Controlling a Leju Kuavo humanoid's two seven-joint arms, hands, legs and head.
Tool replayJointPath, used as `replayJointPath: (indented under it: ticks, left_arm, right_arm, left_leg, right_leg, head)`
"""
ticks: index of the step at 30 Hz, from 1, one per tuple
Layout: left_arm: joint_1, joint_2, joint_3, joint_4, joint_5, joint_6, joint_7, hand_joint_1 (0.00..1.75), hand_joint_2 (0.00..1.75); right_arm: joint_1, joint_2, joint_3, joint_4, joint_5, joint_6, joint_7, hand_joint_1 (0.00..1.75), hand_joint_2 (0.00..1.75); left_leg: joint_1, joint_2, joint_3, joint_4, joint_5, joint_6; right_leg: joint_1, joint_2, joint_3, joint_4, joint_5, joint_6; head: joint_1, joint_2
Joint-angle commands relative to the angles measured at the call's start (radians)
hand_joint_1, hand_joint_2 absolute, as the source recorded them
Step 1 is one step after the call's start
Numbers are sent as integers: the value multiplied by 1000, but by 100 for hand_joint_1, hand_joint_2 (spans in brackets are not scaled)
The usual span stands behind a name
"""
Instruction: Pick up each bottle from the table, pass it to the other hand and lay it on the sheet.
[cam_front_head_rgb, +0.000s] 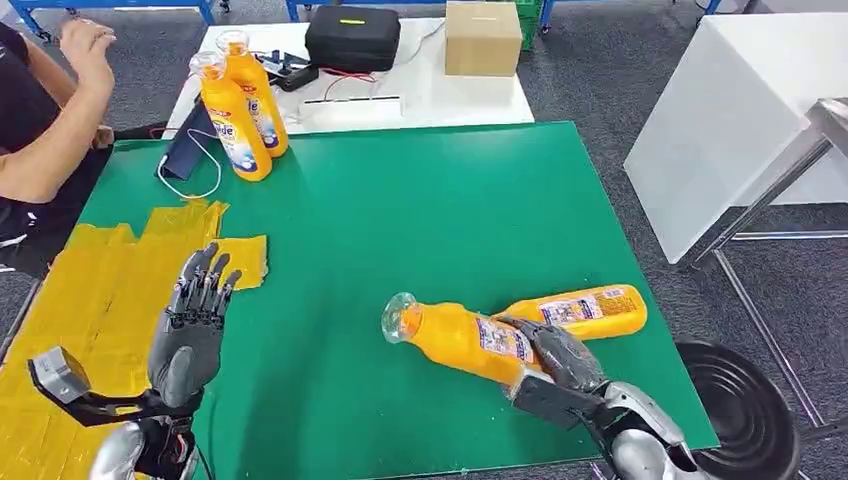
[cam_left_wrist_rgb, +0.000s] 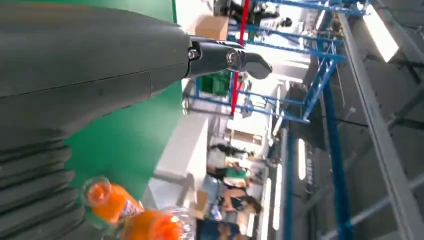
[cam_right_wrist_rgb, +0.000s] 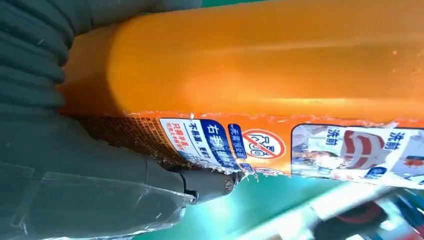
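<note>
head view: right robot hand (cam_front_head_rgb: 560, 355) grips tilted bottle (cam_front_head_rgb: 455, 338), left robot hand (cam_front_head_rgb: 195, 320) spread.

We are reading Chinese print on the held orange bottle (cam_right_wrist_rgb: 280, 60): its label (cam_right_wrist_rgb: 220, 145) is showing "右手" in white on blue, a red crossed-out circle sign, and "洗前" further along. The finer characters are staying too small to make out. On the standing bottles (cam_front_head_rgb: 240, 125) a blue word is showing, partly legible as "ide".
</note>
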Motion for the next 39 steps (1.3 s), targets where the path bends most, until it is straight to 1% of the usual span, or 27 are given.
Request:
replayJointPath:
  ticks: [1, 4, 6, 8, 10, 13, 17, 19, 23, 25, 27, 30, 32, 34, 36, 39]
  left_arm:
    - [-38, -25, -79, 89, 73, 8, 66, 0, 175]
    - [-61, -32, -120, 110, 84, 29, 93, 0, 175]
    - [-77, -32, -144, 123, 95, 35, 107, 0, 175]
    - [-95, -32, -168, 136, 109, 37, 118, 0, 175]
    - [-114, -37, -194, 154, 121, 36, 127, 0, 175]
    - [-137, -47, -227, 171, 122, 35, 131, 0, 175]
    - [-170, -57, -254, 197, 128, 40, 137, 0, 175]
    - [-188, -64, -261, 211, 131, 43, 138, 0, 175]
    - [-190, -63, -261, 212, 132, 45, 138, 0, 175]
    - [-191, -64, -262, 211, 132, 46, 139, 0, 175]
    - [-205, -71, -262, 221, 133, 49, 139, 0, 175]
    - [-219, -77, -257, 236, 139, 57, 142, 0, 175]
    - [-225, -78, -252, 242, 146, 58, 144, 0, 175]
    - [-231, -82, -240, 247, 150, 62, 143, 0, 175]
    - [-236, -87, -226, 255, 153, 67, 143, 0, 175]
    - [-240, -88, -216, 258, 153, 72, 142, 0, 175]
  right_arm:
    - [-310, 174, 57, 46, -106, 55, 76, 175, 175]
    - [-367, 242, 103, 112, -96, 18, 102, 175, 175]
    - [-406, 285, 131, 164, -85, -14, 120, 175, 175]
    - [-441, 320, 155, 213, -97, -32, 127, 175, 175]
    - [-481, 363, 179, 270, -96, -53, 136, 175, 175]
    - [-523, 419, 211, 340, -94, -60, 146, 175, 175]
    - [-552, 482, 275, 435, -78, -59, 159, 175, 175]
    - [-551, 514, 315, 483, -59, -69, 162, 175, 175]
    - [-552, 513, 320, 492, -56, -77, 159, 175, 175]
    - [-552, 515, 338, 500, -52, -61, 163, 175, 175]
    - [-538, 551, 384, 553, -36, -47, 163, 175, 175]
    - [-522, 591, 472, 630, -9, -50, 148, 175, 175]
    - [-511, 605, 516, 662, 0, -52, 143, 175, 175]
    - [-499, 619, 566, 695, 7, -52, 135, 175, 175]
    - [-489, 627, 607, 710, 13, -52, 128, 175, 175]
    - [-478, 630, 633, 706, 21, -48, 123, 175, 175]
  left_leg:
    - [0, 6, -1, 1, -1, -1]
    - [0, 5, 2, 0, 0, -2]
    - [0, 4, 2, 0, 0, -2]
    - [1, 6, 3, 0, 0, -2]
    - [0, 4, 2, 0, 0, -1]
    - [1, 5, 1, 0, 0, -1]
    - [0, 4, 1, 0, 0, -1]
    - [1, 4, 1, 0, 0, -1]
    - [1, 2, 1, 0, 0, -1]
    - [1, 1, 0, 1, 0, -1]
    - [1, 1, -1, 0, 1, -1]
    - [2, 1, 1, 0, 0, -2]
    - [1, 2, 1, -1, 0, -2]
    - [2, 0, 1, -1, 1, -2]
    - [2, 0, 2, -1, 0, -2]
    - [3, 0, 1, -1, 0, -2]
  right_leg:
    - [0, 7, -3, 1, 2, -1]
    - [0, 4, -1, 0, 1, -1]
    - [0, 4, -1, -1, 1, -1]
    - [1, 5, 0, -1, 1, -1]
    - [0, 3, -1, 0, 1, -1]
    - [1, 4, -2, 0, 1, -1]
    - [1, 3, -2, 0, 1, 0]
    - [1, 3, -1, 0, 1, -1]
    - [1, 1, -1, 0, 0, -1]
    - [1, 0, -1, 0, 0, -1]
    - [1, 1, -3, 0, 0, 0]
    - [2, 1, -1, 0, 0, -1]
    - [2, 1, -2, -1, 0, -1]
    - [2, -1, -1, -1, 0, -1]
    - [3, 0, 0, -1, 0, -1]
    - [3, -1, -1, -1, -1, -1]
  head:
    - [0, 0]
    - [0, 0]
    - [0, 0]
    - [0, 0]
    - [0, 0]
    - [0, 0]
    - [0, 0]
    - [0, 0]
    - [0, 0]
    - [0, 0]
    - [0, 0]
    - [0, 0]
    - [0, 0]
    - [1, 0]
    - [0, 0]
    - [0, 0]
